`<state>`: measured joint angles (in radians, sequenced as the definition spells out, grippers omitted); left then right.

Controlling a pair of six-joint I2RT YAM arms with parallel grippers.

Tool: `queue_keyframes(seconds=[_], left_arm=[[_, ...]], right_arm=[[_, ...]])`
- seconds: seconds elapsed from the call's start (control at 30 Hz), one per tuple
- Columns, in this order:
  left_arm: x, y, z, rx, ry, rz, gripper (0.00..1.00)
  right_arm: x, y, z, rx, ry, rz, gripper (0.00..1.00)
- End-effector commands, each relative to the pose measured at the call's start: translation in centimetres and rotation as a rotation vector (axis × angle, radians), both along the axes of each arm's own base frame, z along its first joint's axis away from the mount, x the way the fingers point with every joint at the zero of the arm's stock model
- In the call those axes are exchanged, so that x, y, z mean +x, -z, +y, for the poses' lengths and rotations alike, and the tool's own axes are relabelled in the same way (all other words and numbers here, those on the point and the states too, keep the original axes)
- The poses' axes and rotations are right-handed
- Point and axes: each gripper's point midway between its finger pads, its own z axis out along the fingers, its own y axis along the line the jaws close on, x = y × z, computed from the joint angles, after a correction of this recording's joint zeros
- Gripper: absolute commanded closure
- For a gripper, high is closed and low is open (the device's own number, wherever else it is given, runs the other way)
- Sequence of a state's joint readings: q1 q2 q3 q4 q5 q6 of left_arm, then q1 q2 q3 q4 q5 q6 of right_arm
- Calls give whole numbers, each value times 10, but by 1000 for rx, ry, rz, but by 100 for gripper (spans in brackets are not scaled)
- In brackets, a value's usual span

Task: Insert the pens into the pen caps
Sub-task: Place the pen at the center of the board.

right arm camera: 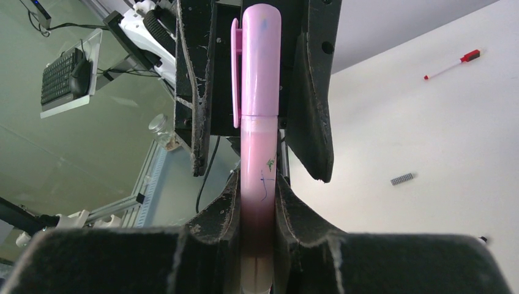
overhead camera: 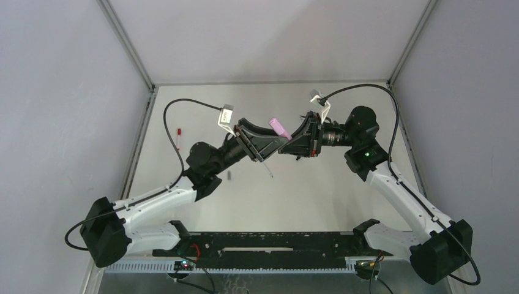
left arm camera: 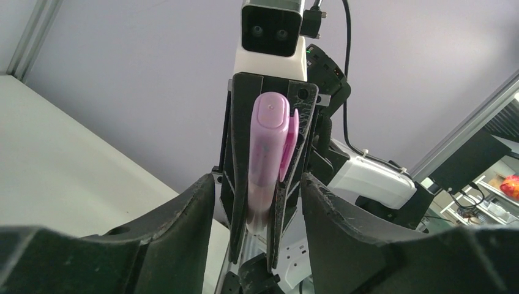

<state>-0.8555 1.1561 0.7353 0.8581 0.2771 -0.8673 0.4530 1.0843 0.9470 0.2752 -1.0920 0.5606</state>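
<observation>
The two arms meet above the middle of the desk [overhead camera: 318, 196], well apart from the side walls [overhead camera: 73, 122] and the back edge. The right tool [right arm camera: 257, 196] is clamped on the lower body of the pink marker [right arm camera: 258, 171], which is held off the desk between the arms. The pink cap [right arm camera: 260, 61], clip to one side, sits on the marker's far end, its rim meeting the body at a visible seam. The left tool [left arm camera: 257, 184] stands spread, its fingers [right arm camera: 312, 92] flanking the capped end with a narrow gap on each side. A red pen [overhead camera: 178, 138] lies on the desk near the left wall. A small grey block [overhead camera: 229, 176] lies by the left arm's elbow, apart from the red pen.
</observation>
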Motion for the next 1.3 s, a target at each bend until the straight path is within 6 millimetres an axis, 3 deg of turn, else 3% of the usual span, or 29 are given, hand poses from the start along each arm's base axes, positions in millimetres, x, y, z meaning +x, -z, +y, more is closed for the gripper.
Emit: queue_keyframes(seconds=[0.0, 0.23, 0.5, 0.6, 0.73, 0.87, 1.1, 1.27], left_arm=[[-11, -48, 5, -103, 31, -81, 43], [-12, -48, -2, -102, 66, -74, 61], [-13, -47, -6, -98, 87, -73, 98], [-13, -46, -5, -99, 81, -72, 100], [-10, -43, -1, -96, 59, -68, 100], [-2, -33, 6, -71, 19, -45, 100], [24, 3, 38, 28, -120, 40, 100], [52, 53, 75, 234, -299, 171, 100]], right_arm=[[-3, -10, 1, 28, -2, -45, 100], [-3, -11, 1, 31, -3, -44, 100], [-2, -11, 1, 32, -3, -43, 96], [-2, -11, 1, 32, -3, -44, 85], [-1, -10, 1, 31, -1, -42, 55], [1, -7, 0, 22, 8, -44, 35], [5, 7, -6, -24, 26, -65, 25], [11, 28, -13, -89, 46, -87, 24]])
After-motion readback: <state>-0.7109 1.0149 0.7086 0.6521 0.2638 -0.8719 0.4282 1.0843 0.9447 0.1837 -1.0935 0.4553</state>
